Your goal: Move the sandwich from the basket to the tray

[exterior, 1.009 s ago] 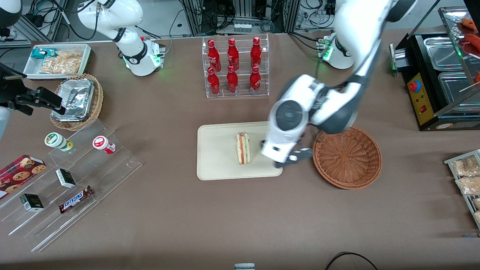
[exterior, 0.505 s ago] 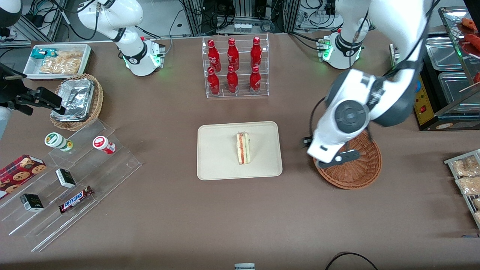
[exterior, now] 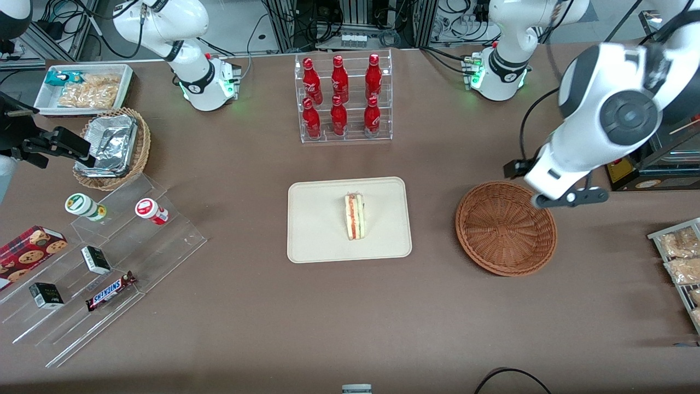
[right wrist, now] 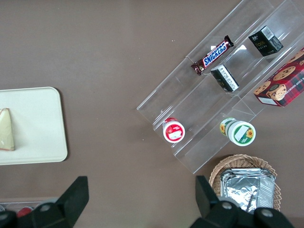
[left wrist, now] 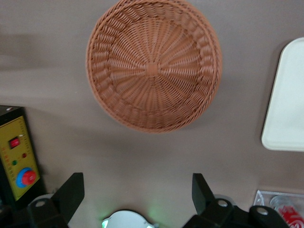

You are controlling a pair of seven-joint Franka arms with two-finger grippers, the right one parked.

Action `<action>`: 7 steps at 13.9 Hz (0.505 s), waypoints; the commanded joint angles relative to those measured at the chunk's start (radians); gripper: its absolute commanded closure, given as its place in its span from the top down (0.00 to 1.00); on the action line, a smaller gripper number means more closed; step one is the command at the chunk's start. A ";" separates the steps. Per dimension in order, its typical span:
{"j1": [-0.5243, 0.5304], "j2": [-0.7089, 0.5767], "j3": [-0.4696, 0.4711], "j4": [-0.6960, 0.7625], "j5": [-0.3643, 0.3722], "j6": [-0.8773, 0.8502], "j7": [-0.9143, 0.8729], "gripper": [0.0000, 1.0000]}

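The sandwich lies on its side near the middle of the cream tray, its red and green filling edge showing; it also shows as the sandwich on the tray. The reddish-brown basket beside the tray holds nothing. My left gripper hangs high over the basket's rim, on the side toward the working arm's end. It is open with nothing between its fingers. The wrist camera looks down on the gripper, the basket and one edge of the tray.
A clear rack of red bottles stands farther from the camera than the tray. A black food warmer and snack packets sit at the working arm's end. A foil-filled tan basket, white bin and acrylic stand lie toward the parked arm's end.
My gripper has left the tray's edge, crossed over the basket toward the working arm's end and risen. The sandwich stays where it was on the tray.
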 commanded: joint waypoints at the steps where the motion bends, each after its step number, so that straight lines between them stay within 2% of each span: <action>1: 0.037 -0.082 -0.007 -0.026 -0.002 -0.060 0.098 1.00; 5: 0.046 -0.108 0.074 0.068 -0.004 -0.171 0.260 1.00; 7: 0.046 -0.107 0.107 0.129 -0.004 -0.203 0.283 1.00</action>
